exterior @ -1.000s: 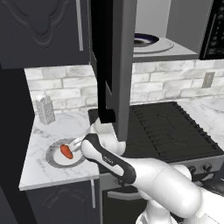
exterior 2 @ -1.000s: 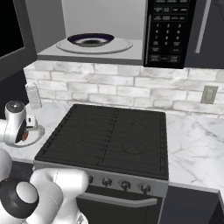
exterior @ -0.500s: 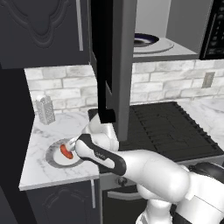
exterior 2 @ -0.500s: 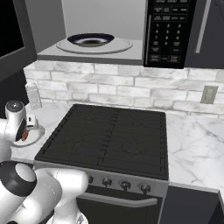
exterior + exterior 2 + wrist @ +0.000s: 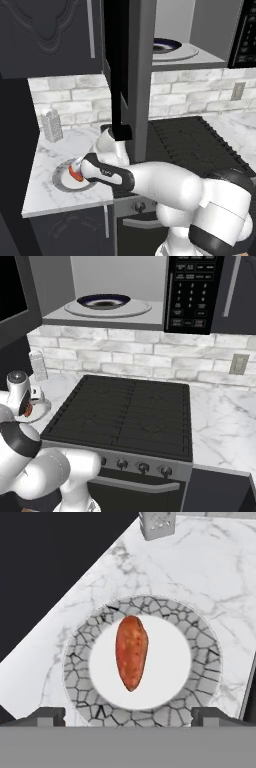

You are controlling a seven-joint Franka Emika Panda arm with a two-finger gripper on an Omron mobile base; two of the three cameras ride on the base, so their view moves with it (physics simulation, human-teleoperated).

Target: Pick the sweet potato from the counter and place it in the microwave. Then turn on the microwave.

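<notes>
The sweet potato [image 5: 131,652] is an orange-red oval lying in the middle of a round plate with a cracked-stone rim [image 5: 202,647] on the white marble counter [image 5: 210,577]. My gripper [image 5: 131,716] hangs just above it and is open, one fingertip [image 5: 47,714] on each side and nothing between them. From the left base view, the hand [image 5: 82,169] covers only a small part of the sweet potato [image 5: 74,173]. The microwave [image 5: 192,293] sits up high with its door [image 5: 125,65] swung open, and a dark-centred plate [image 5: 107,303] lies inside.
A metal grater [image 5: 51,125] stands at the back of the counter's left section. The black stovetop [image 5: 125,416] lies to the right of the plate. The open microwave door hangs directly above my forearm. A wall socket [image 5: 239,363] is on the brick backsplash.
The hand has moved left and down over the plate, and covers more of the sweet potato than before. The jaws stayed open.
</notes>
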